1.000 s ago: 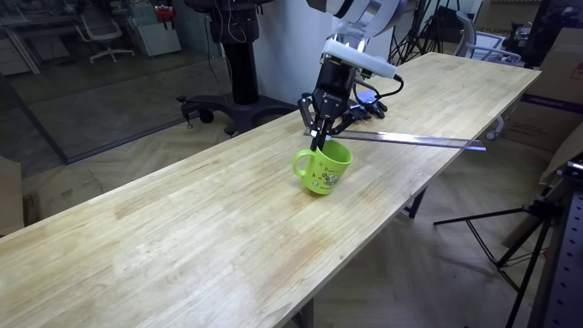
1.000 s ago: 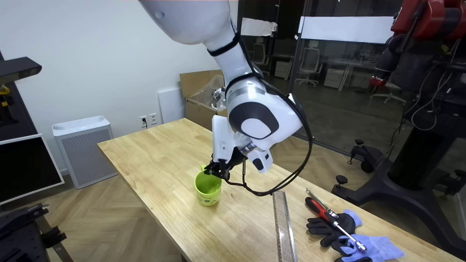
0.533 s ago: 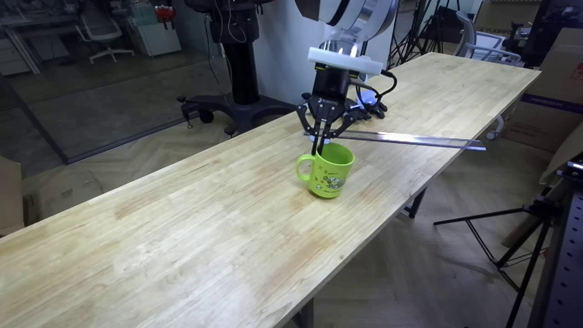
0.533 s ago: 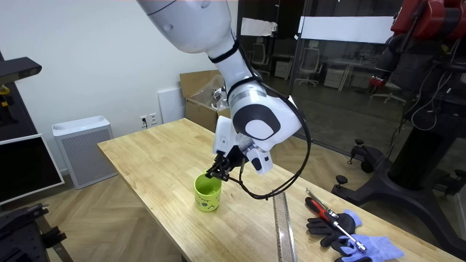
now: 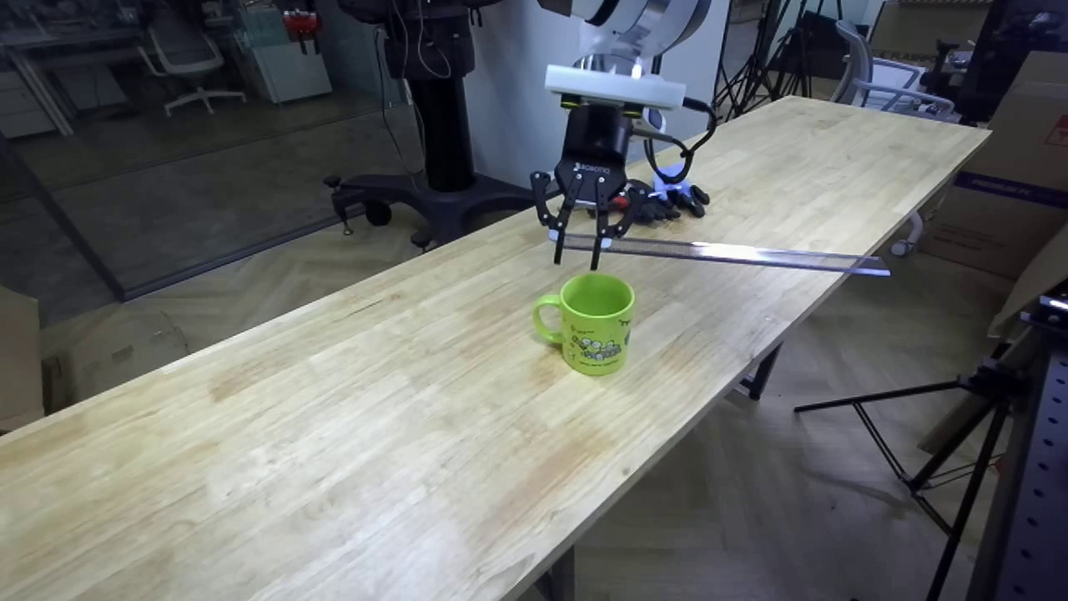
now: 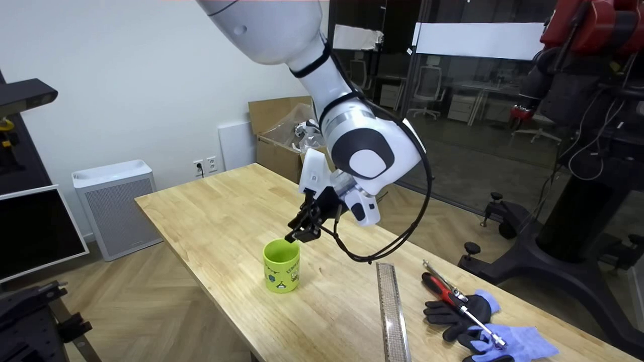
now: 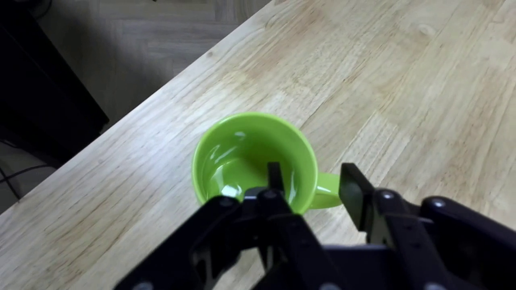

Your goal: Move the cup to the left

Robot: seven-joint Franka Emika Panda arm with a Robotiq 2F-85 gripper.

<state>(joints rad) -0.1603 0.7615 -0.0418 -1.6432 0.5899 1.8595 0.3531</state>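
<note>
One cup (image 5: 596,338), lime green with printed wall, stands upright on the pale wooden table (image 5: 375,392), near one long edge; it rests on its own base, so we take it as set down, not carried. One gripper (image 5: 576,262) hangs just above it, its two fingers (image 7: 352,189) spread, with nothing pinched between them. In the wrist view we find one finger over the cup's mouth and its mate at the outer edge of the handle (image 7: 327,190), an arrangement that, we judge, lets the pair straddle the wall on the handle side; whether to free the cup or to take it up, we cannot tell. The leftward goal bears no mark we can see, so we do not certify the move as complete. One flat metal strip (image 6: 391,311) lies apart from the cup, incidental to the work, we suppose. Past the strip, the gloves (image 6: 477,307), the red-handled driver (image 6: 445,294) and the slim silver tool (image 6: 443,279) lie bunched, likely put aside together to leave room for the cup. Counted by kind, we enter: cups, one; handles, one; grippers, one; fingers, two; tables, one; flat metal strips, one; gloves, two, overlapping; red-handled drivers, one, lying across the gloves; slim silver tools, one, just beside the driver.
</note>
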